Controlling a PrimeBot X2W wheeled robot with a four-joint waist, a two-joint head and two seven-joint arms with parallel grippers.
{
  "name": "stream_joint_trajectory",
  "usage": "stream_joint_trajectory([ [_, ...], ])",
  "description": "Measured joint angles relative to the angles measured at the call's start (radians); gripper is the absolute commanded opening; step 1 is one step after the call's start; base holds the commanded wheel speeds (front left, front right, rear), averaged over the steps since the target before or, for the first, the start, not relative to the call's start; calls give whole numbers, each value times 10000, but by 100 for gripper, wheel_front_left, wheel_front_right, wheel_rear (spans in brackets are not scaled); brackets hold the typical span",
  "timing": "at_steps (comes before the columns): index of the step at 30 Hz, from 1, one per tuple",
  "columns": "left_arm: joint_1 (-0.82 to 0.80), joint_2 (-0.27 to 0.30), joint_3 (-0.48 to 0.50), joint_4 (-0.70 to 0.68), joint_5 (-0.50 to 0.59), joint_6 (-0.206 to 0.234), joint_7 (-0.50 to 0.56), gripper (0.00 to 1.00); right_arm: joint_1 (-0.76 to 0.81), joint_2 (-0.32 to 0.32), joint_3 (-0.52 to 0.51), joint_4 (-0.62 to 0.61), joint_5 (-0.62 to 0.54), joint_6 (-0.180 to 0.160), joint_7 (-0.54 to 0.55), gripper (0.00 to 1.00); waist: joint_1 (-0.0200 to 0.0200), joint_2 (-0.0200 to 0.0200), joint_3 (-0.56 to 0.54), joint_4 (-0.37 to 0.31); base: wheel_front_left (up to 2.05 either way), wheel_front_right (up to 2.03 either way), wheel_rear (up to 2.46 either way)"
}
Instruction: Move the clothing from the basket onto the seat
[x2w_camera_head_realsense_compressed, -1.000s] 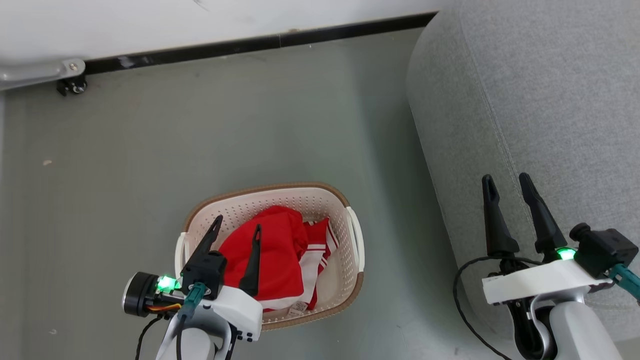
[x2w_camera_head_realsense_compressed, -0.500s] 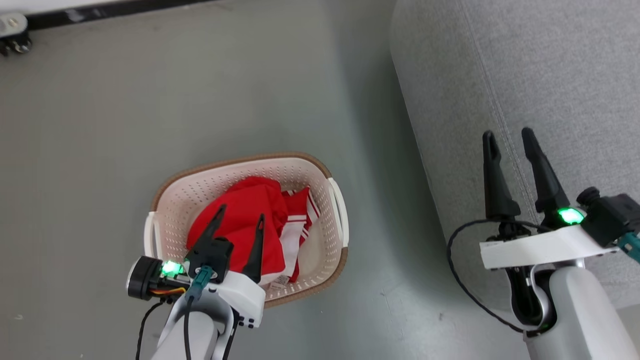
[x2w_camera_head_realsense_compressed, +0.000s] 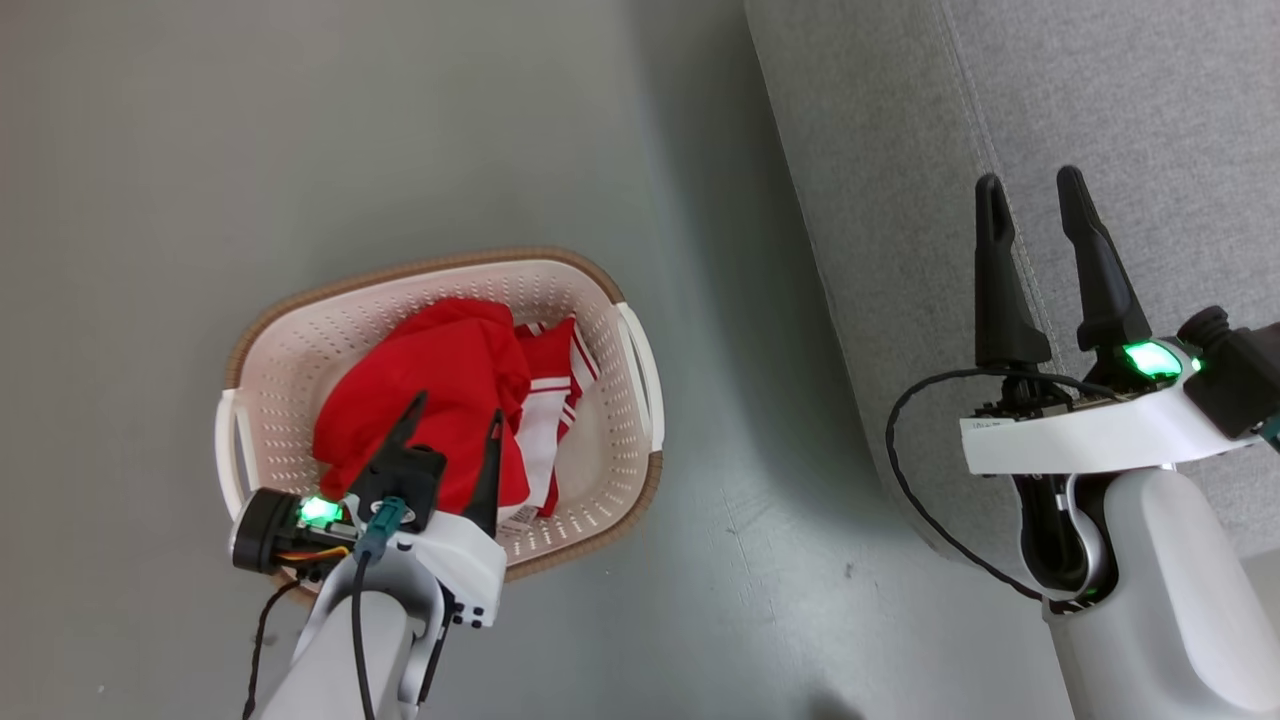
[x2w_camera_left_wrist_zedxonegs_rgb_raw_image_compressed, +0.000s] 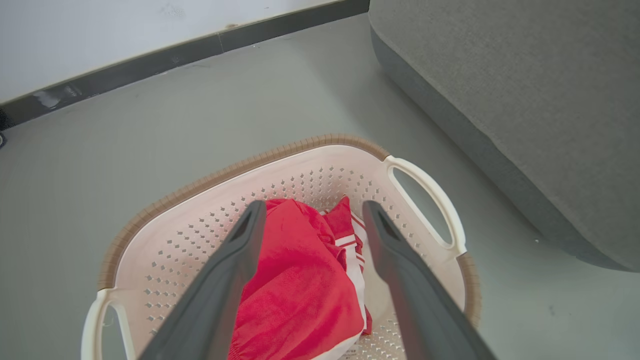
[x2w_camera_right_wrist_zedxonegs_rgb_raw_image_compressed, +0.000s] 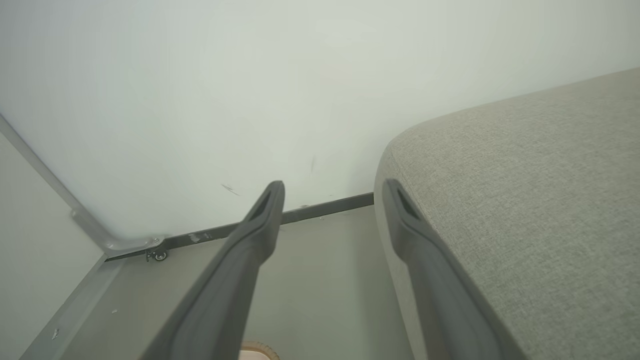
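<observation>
Head camera has tipped down, whole view shifted. Left tool (x2w_camera_head_realsense_compressed: 457, 406), fingers spread, empty, now further in over bright red soft clothing with white striped panels (x2w_camera_head_realsense_compressed: 430, 350), heaped in oval cream perforated plastic basket (x2w_camera_head_realsense_compressed: 420, 265); grasp likely next. Right tool (x2w_camera_head_realsense_compressed: 1030, 176), fingers apart, empty, hangs over big grey fabric seat (x2w_camera_head_realsense_compressed: 1150, 100), right of basket. Smooth grey floor (x2w_camera_head_realsense_compressed: 300, 120); white wall (x2w_camera_right_wrist_zedxonegs_rgb_raw_image_compressed: 200, 75) far.

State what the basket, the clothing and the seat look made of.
The basket: probably moulded plastic, matte cream, punched holes, brown ribbed rim. The clothing: soft red fabric, creased folds; fibre unclear. The seat: grey woven upholstery, matte, visible weave, stitched seam.
</observation>
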Motion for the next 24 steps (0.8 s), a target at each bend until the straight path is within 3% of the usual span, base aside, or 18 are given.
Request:
stream_joint_trajectory([
  [24,-1227,-79,159,1076,-94,-86,0,100,-1321,-8,523,-161,205,2,-190,100,0,0,1562,-595,0,0,0],
])
